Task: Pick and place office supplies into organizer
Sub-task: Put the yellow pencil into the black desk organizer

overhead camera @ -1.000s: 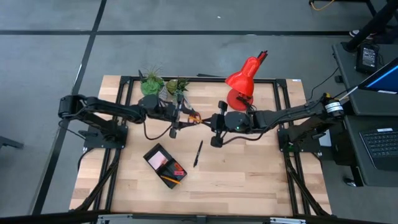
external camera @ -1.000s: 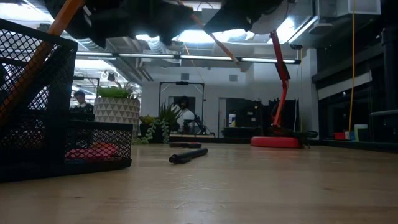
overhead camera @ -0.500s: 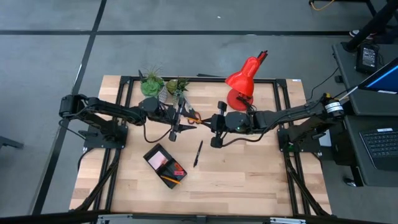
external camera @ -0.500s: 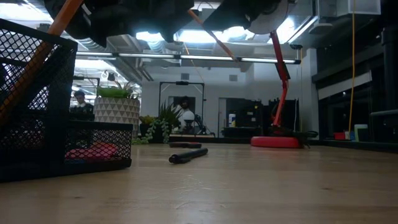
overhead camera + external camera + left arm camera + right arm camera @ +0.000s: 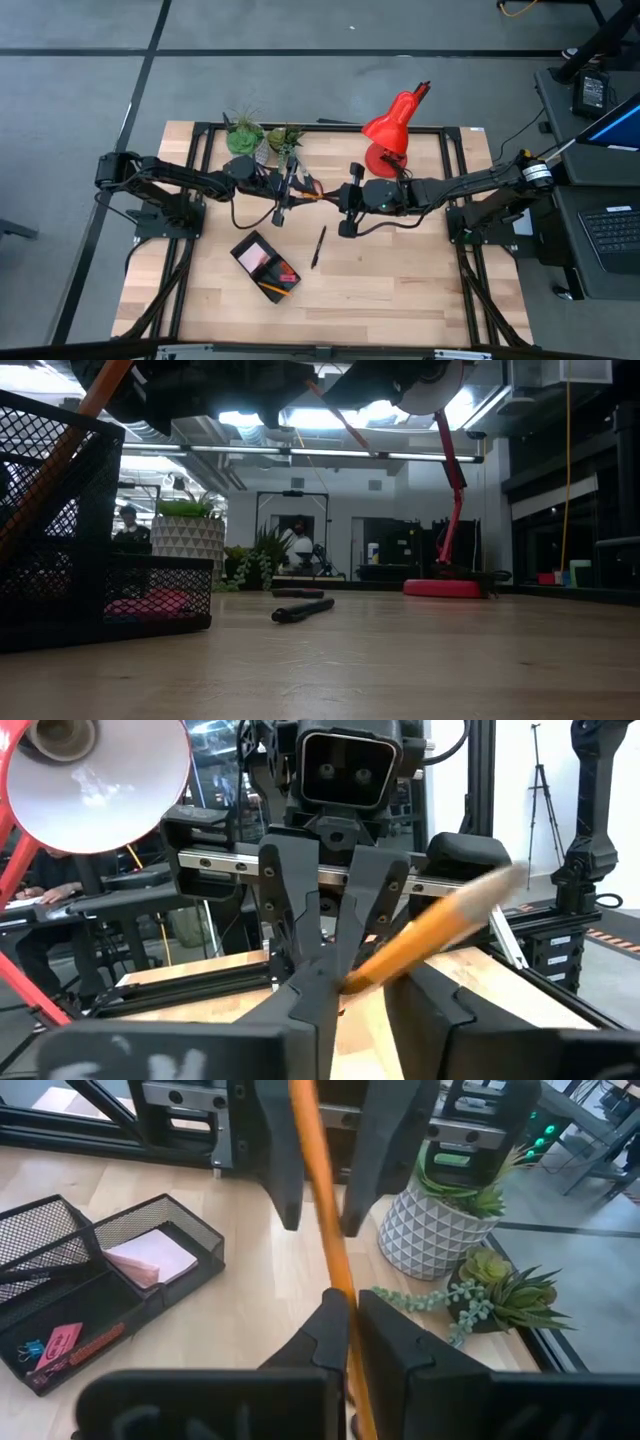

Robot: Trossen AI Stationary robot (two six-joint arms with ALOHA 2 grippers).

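We see the left arm reaching in from the table's left edge, its left gripper (image 5: 290, 193) raised above the wooden table (image 5: 400, 290) just in front of two green potted plants (image 5: 262, 138). An orange pencil (image 5: 318, 194) spans the short gap between the two grippers, held in the air. In the right wrist view the pencil (image 5: 325, 1230) runs between the left gripper's two dark fingers (image 5: 276, 1170), which stand on either side of it, but we cannot tell whether they actually touch it.

Below that meeting point, nearer the front edge, sits the black mesh organizer (image 5: 266, 266). From the right wrist view it (image 5: 190, 1230) has a pink sticky-note pad (image 5: 152, 1258) in one compartment and, in another, a small pink eraser (image 5: 62, 1339) beside a small blue clip (image 5: 30, 1350). The high view shows a pencil lying across its near corner.

Just right of the organizer a black pen (image 5: 318, 246) lies loose on the table.

Farther right, the right gripper (image 5: 345, 196) faces the left one, its fingers (image 5: 375, 1325) pinched nearly together on the pencil's end. Behind its arm stands the red desk lamp (image 5: 390, 130) at the table's far edge.
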